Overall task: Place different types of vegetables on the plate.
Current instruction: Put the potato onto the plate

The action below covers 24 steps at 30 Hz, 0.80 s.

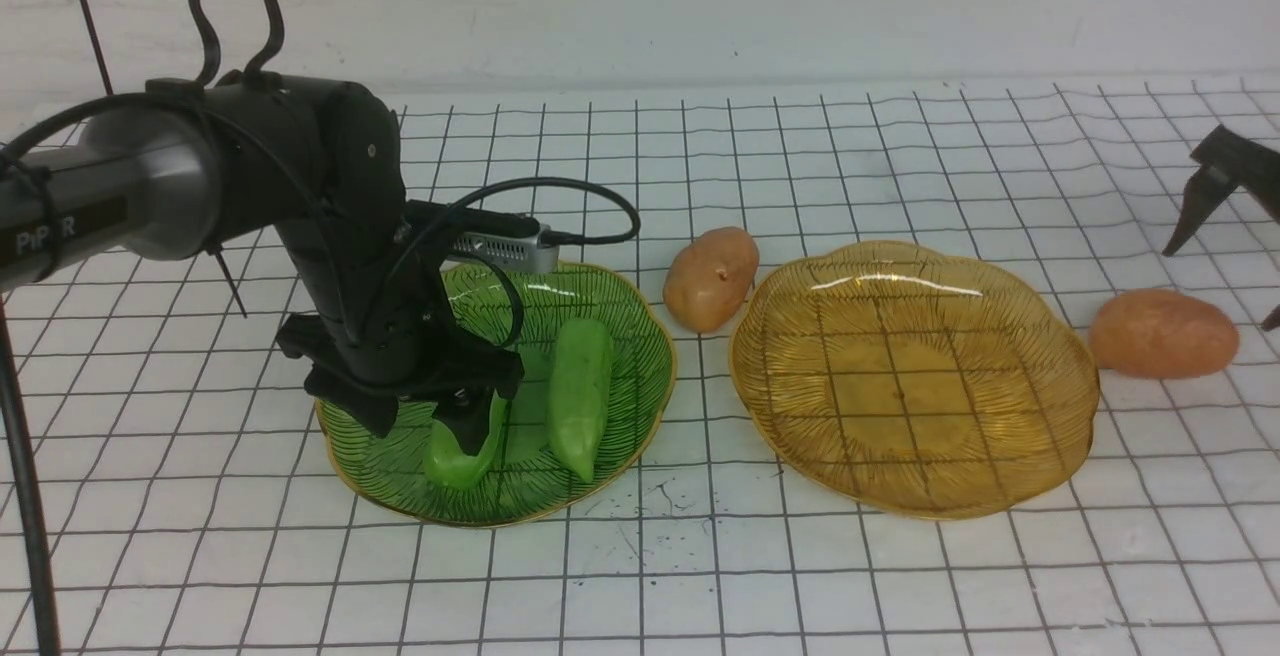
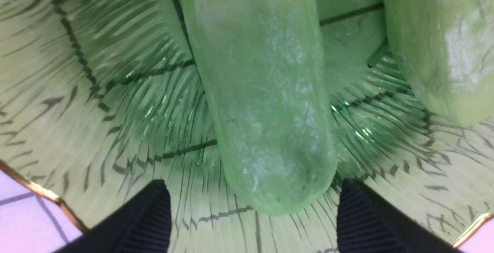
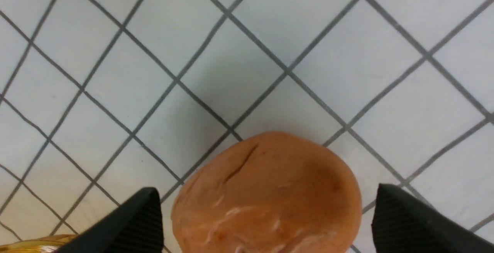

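Observation:
Two light-green cucumber pieces lie on the green plate (image 1: 620, 326): one (image 1: 580, 396) with a pointed end, the other (image 1: 455, 461) under my left gripper (image 1: 440, 426). In the left wrist view the open fingers (image 2: 146, 222) straddle that piece (image 2: 266, 102) without touching; the second piece (image 2: 436, 41) lies beside it. One potato (image 1: 710, 278) lies between the green plate and the amber plate (image 1: 915, 376). The other potato (image 1: 1162, 333) lies right of the amber plate. My right gripper (image 1: 1235, 246) hangs open above it; the potato (image 3: 266, 195) lies below its fingers (image 3: 405, 222).
The white gridded table (image 1: 700, 576) carries both plates. The amber plate's rim (image 3: 34, 243) shows at a corner of the right wrist view. A black cable (image 1: 20, 496) hangs at the far left. The wall stands behind the table.

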### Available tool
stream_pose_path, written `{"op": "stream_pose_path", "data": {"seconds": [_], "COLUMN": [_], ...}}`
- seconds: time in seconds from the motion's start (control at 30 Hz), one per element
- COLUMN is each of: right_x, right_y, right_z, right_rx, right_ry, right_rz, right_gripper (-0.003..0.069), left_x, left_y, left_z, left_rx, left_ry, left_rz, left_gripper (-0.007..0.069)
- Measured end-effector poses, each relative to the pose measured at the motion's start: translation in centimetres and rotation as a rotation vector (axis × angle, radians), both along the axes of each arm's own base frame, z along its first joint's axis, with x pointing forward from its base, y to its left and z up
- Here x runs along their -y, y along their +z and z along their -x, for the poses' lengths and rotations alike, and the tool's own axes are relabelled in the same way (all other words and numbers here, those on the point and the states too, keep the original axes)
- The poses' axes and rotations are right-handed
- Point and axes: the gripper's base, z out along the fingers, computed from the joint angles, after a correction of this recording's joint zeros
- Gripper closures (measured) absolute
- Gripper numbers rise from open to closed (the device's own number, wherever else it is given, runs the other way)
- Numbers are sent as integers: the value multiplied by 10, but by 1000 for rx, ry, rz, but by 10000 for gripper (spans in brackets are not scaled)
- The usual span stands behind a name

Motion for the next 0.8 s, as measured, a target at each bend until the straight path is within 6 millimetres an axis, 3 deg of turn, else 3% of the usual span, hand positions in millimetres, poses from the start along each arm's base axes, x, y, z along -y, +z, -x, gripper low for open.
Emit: {"op": "stream_pose_path", "data": {"seconds": [0.2,0.47,0.67,0.8], "right_x": [1,-1,-9,-10], "right_y": [0,-1,-23,-27], "right_z": [0,0,10,11], "right_rx": [-2,-17,-96,-108], "right_ry": [14,-95,-150,-167], "right_rz": [14,-25,-119,-127], "right_gripper": [-22,-17,-14,-12], "left_x": [0,0,0,0], "left_y": [0,0,0,0], "left_z": [0,0,0,0], "left_rx": [-1,-2,-2,-1], "left_ry": [0,0,1,1], "left_rz": [0,1,2,3], "left_gripper": [107,107,107,107]}}
